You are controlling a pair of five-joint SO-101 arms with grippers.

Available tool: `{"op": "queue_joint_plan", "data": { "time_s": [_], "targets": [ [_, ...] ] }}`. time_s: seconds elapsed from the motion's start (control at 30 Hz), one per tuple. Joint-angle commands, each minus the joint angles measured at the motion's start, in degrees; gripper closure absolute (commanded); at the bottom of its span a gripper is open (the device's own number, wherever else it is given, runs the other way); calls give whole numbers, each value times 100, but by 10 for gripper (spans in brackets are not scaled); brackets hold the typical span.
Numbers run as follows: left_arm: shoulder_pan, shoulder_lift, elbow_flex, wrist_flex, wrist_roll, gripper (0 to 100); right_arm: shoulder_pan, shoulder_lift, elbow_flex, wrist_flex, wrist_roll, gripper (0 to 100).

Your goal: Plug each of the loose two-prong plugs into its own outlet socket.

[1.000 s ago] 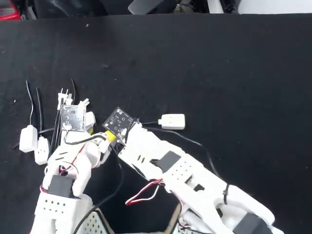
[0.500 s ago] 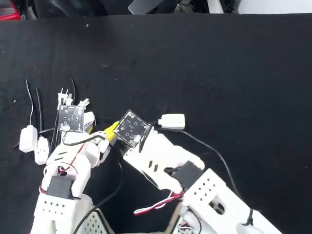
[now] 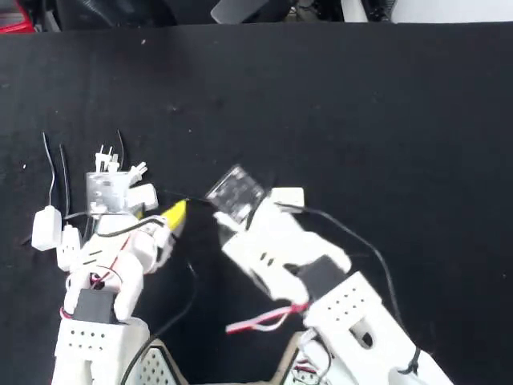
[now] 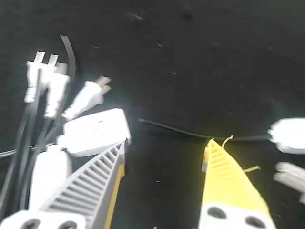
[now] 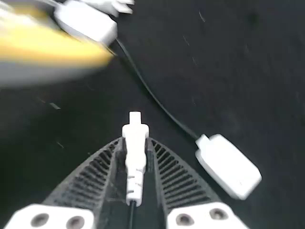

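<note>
My right gripper (image 5: 135, 139) is shut on a white two-prong plug (image 5: 135, 157) with its prongs pointing forward, held above the black table. A white outlet socket (image 5: 228, 164) on a black cable lies just ahead and to one side; in the high view that socket (image 3: 286, 198) sits by the right arm's wrist. My left gripper (image 4: 164, 143) is open with nothing between its grey and yellow fingers. Another white socket (image 4: 95, 131) lies against the grey finger. Three loose plugs (image 4: 52, 86) lie beyond it, seen in the high view as plugs (image 3: 108, 160).
Two more white sockets (image 3: 48, 227) with black cables lie at the left edge of the black table (image 3: 361, 104). A black cable (image 4: 190, 133) runs across between the two arms. The far and right parts of the table are bare.
The right arm has swung right and away from the left gripper, carrying its plug toward the socket on the right. The left arm has drawn slightly left.
</note>
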Motion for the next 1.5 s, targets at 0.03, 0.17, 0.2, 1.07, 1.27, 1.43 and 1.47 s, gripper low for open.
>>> {"op": "queue_joint_plan", "data": {
  "time_s": [0.03,0.17,0.2,1.07,1.27,1.43,1.47],
  "targets": [
    [-259,-53,-286,0,9,737,1108,822,-796,255,255,988],
    [-268,-53,-92,-18,-44,737,1653,1877,-2097,1073,255,988],
    [-295,-53,-92,-9,-44,737,1697,2176,-2457,1336,255,988],
    [-259,-53,75,-53,-396,737,2725,7257,-7732,4853,-1081,988],
    [-259,-53,75,-53,-396,737,2831,7802,-8251,4949,-1081,988],
    [-259,-53,75,-53,-404,737,2831,8171,-8690,5064,-1055,988],
    [-259,-53,75,-53,-404,737,2831,8242,-8796,5125,-1055,988]
  ]
}}
